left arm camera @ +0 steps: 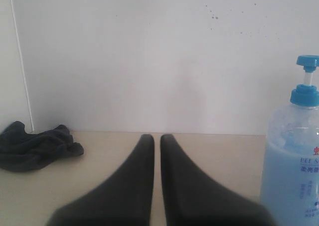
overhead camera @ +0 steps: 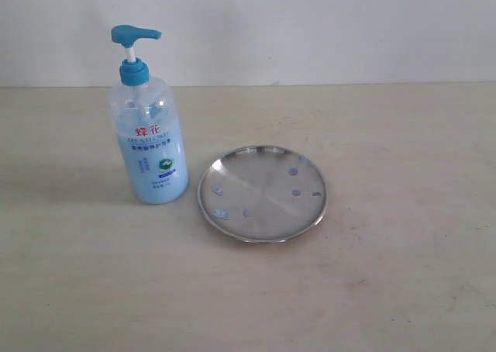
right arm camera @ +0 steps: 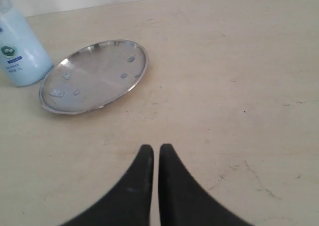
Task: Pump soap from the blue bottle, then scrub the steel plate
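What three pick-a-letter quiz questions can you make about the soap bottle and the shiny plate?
1. In the exterior view, the steel plate lies where? A) right of the blue bottle B) left of it C) under it
2. The pump head is which colour? A) red B) blue C) green
3. How is the bottle? A) tipped over B) held by a gripper C) standing upright
Answers: 1A, it sits to the bottle's right; 2B, it is blue throughout; 3C, it stands alone on the table.
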Action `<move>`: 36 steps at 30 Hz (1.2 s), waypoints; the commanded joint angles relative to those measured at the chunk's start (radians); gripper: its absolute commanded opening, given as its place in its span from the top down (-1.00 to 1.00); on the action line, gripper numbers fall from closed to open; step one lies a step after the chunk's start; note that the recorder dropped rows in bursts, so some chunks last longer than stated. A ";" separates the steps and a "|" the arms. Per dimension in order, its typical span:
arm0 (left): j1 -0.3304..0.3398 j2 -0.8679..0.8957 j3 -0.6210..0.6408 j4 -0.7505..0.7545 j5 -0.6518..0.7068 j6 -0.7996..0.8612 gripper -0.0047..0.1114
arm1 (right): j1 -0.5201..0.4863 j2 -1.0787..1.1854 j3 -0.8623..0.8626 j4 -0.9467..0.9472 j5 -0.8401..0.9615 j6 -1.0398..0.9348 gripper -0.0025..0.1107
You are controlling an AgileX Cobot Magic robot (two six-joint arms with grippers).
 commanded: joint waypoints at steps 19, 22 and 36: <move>-0.003 -0.004 0.003 -0.006 -0.010 -0.004 0.85 | -0.219 -0.005 -0.001 -0.014 -0.079 -0.227 0.96; -0.003 -0.004 0.003 -0.006 -0.010 -0.004 0.85 | -0.219 -0.005 -0.001 -0.014 -0.079 -0.227 0.96; -0.003 -0.004 0.003 -0.006 -0.010 -0.004 0.85 | -0.219 -0.005 -0.001 -0.014 -0.079 -0.227 0.96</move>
